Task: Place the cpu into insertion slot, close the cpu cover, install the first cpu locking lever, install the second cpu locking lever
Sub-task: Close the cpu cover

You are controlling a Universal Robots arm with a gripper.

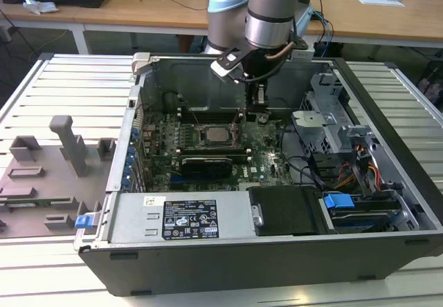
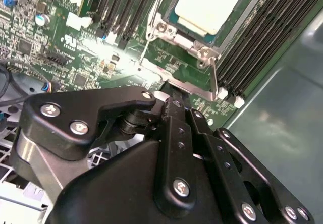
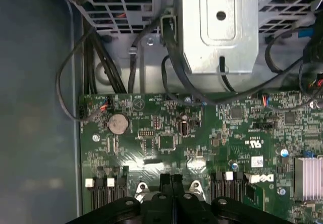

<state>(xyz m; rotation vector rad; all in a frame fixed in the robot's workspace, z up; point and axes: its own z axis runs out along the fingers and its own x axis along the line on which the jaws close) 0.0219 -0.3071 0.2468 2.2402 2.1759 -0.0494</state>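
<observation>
The arm (image 1: 273,6) was a thick silver-grey tube with a darker band near its lower end, and a pale blue joint cap (image 1: 228,1) sat beside it. A thin brown cable (image 1: 278,52) curved across the black wrist. The end effector (image 2: 170,97) was matte black all over, built of flat, rounded link bars that narrowed toward the tip. In the second wrist view, silver cross-head screws (image 2: 180,187) marked each pivot.

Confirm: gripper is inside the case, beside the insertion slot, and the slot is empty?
Not empty. The second wrist view shows the cpu sitting in the insertion slot. The rest holds: the gripper is inside the case, beside the slot.
</observation>
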